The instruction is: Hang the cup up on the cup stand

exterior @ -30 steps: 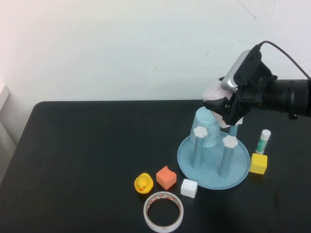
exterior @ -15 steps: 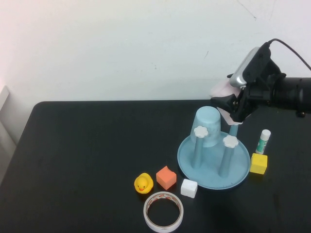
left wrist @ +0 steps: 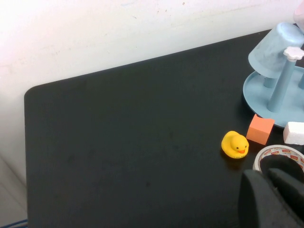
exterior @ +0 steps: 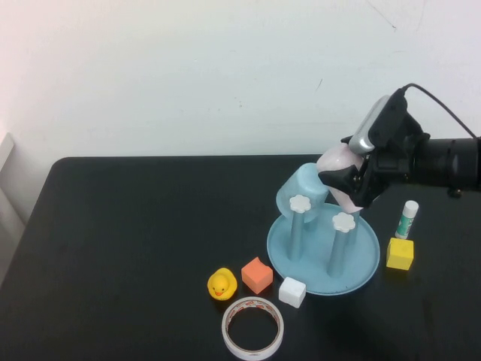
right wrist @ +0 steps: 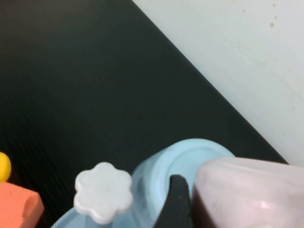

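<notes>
Two things have shifted on the table [exterior: 113,248]: the cup stand [exterior: 323,259] has slid slightly leftward near the right edge, and the light blue cup [exterior: 299,194] on its rear peg now tilts. The right gripper [exterior: 347,188] has dropped lower, jaws open around the pink cup [exterior: 337,164] above the stand's back. The left gripper [left wrist: 273,199], shut, hangs near the front edge. No writing is legible.

Lighting: bright, even, diffuse | Shadows: faint | Glare: slight on table [exterior: 135,248] | Blur: right wrist foreground soft
</notes>
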`<state>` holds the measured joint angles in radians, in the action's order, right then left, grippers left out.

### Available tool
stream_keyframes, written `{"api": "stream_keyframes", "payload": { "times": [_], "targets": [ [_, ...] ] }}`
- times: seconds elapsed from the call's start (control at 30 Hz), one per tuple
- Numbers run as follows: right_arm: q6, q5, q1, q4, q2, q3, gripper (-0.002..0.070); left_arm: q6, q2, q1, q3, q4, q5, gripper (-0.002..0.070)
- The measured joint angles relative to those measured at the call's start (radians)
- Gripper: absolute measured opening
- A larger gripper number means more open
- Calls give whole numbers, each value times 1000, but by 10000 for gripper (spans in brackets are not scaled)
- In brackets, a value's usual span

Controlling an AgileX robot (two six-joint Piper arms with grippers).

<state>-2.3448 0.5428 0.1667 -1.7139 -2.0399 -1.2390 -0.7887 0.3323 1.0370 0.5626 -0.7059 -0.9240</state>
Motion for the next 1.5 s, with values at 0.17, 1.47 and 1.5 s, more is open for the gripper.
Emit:
{"api": "stream_keyframes", "payload": {
  "times": [0.17,1.47,1.5],
  "targets": [
    [2,0,0,0,0,0,577,0,0,0,0,0,0,-1],
    [578,613,-358,119,297,20,25,173,0,0,-104,86,21,-1],
    [562,619,-358,116,387,67,12,148,0,0,-144,71,69,-1]
  ]
}}
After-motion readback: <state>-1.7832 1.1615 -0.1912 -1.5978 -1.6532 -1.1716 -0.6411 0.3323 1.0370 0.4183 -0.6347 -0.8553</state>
